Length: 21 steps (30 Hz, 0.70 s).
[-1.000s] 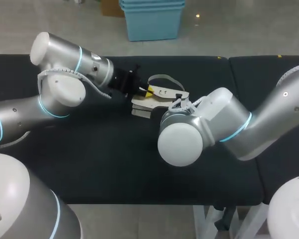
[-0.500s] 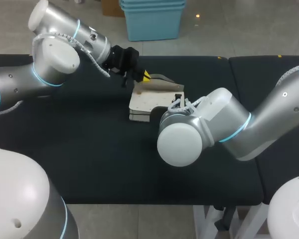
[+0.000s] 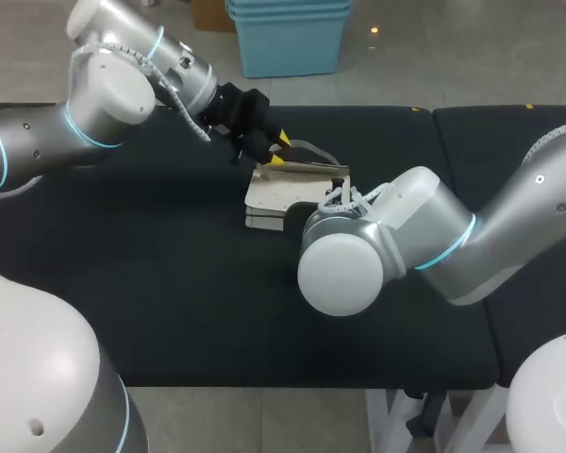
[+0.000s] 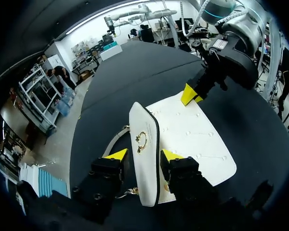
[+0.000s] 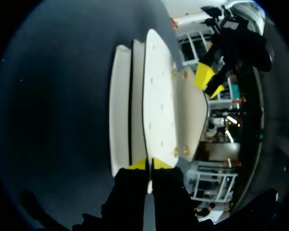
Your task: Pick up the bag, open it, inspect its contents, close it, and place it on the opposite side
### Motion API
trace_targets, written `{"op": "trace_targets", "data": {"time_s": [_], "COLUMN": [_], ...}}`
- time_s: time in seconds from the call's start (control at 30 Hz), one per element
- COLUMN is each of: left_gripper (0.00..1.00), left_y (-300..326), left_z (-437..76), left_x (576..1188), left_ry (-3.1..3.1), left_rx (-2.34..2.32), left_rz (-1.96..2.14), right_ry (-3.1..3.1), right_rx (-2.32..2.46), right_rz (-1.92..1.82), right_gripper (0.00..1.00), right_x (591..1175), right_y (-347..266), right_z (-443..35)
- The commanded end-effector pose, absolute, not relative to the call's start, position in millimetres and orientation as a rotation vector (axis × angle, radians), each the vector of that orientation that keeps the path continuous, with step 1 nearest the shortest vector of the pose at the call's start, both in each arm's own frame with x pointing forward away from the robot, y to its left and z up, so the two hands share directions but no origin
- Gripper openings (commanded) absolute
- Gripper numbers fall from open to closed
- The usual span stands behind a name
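As I hold it, bag (image 3: pixel 269 198): flat on the table (image 3: pixel 170 293), just above frame centre, flap (image 3: pixel 307 170) raised.
Left gripper (image 4: pixel 143 155): fingers clamped on the flap's free edge from both sides, lifting it so the inside can show.
Right gripper (image 5: pixel 149 164): fingers nearly together, pinching a thin panel (image 5: pixel 159 96) at its edge, likely anchoring the body against my pull.
Contents: not visible.
Edges: the far table edge is near, behind the flap.
Room: bare table at lower left; my right arm (image 3: pixel 434 236) crowds the lower right.
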<state>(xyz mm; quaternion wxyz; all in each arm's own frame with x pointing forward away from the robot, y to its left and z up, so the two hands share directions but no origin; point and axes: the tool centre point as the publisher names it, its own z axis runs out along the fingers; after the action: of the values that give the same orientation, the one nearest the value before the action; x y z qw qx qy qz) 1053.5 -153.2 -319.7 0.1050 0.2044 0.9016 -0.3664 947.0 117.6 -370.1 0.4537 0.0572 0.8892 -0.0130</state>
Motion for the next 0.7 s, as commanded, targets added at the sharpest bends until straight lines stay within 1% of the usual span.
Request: {"op": "trace_targets", "data": {"time_s": [0.03, 0.17, 0.4, 0.7], "left_gripper": [0.59, 0.59, 0.52, 0.49], "left_y": [-149, -153, -158, -164], "left_z": [-320, -326, -342, -357], "left_x": [1033, 1032, 1054, 1074], "left_ry": [2.527, 2.503, 2.537, 2.558], "left_rx": [0.528, 0.537, 0.479, 0.464], "left_rz": [-1.037, -1.002, -1.065, -1.095], "right_ry": [2.19, 2.19, 2.19, 2.19], "right_rx": [0.139, 0.139, 0.139, 0.139], "right_rz": [-0.029, -0.029, -0.029, -0.029], "right_gripper": [0.0, 0.0, 0.0, 0.0], "right_x": [946, 946, 946, 946], "right_y": [117, 117, 117, 117], "right_z": [-372, -372, -372, -372]}}
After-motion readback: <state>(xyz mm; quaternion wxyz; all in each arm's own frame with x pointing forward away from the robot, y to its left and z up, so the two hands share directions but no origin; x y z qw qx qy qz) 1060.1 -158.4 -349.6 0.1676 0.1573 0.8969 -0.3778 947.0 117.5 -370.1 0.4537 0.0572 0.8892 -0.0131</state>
